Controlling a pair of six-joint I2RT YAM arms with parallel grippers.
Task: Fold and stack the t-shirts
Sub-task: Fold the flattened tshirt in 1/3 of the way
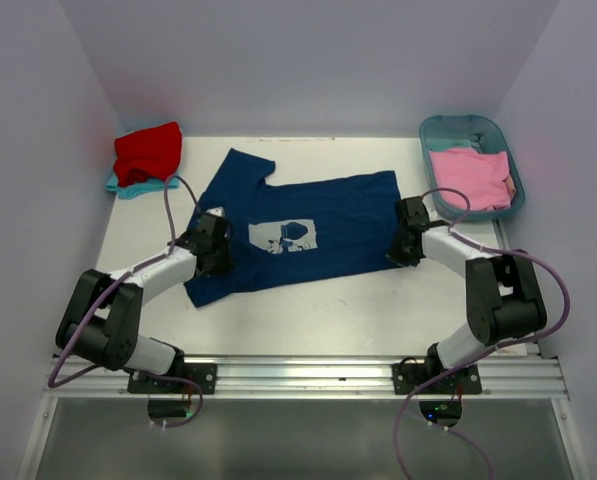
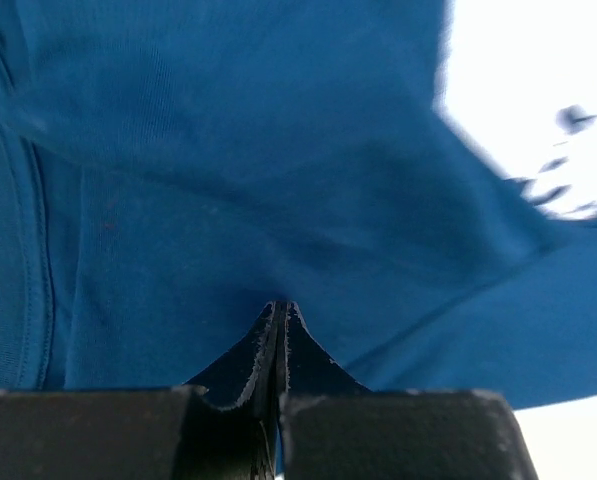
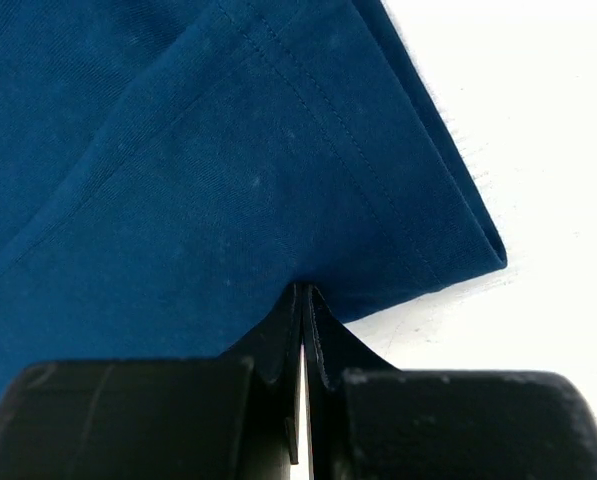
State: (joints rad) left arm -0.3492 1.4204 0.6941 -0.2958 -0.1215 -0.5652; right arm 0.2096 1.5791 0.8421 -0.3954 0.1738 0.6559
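The navy blue t-shirt (image 1: 328,215) with its pale square print (image 1: 285,236) lies spread across the middle of the table, collar to the left. My left gripper (image 1: 218,248) is at the shirt's left side near the shoulder, and in the left wrist view (image 2: 280,306) its jaws are pressed together on the blue cloth (image 2: 228,180). My right gripper (image 1: 405,240) is at the shirt's right hem, and in the right wrist view (image 3: 304,290) its jaws are shut on the stitched edge (image 3: 278,150). A folded red shirt (image 1: 148,150) lies on a teal one (image 1: 128,187) at the back left.
A teal plastic oval tub (image 1: 436,130) at the back right holds a pink shirt (image 1: 468,178). White walls close the table on the left, back and right. A metal rail (image 1: 308,375) runs along the near edge.
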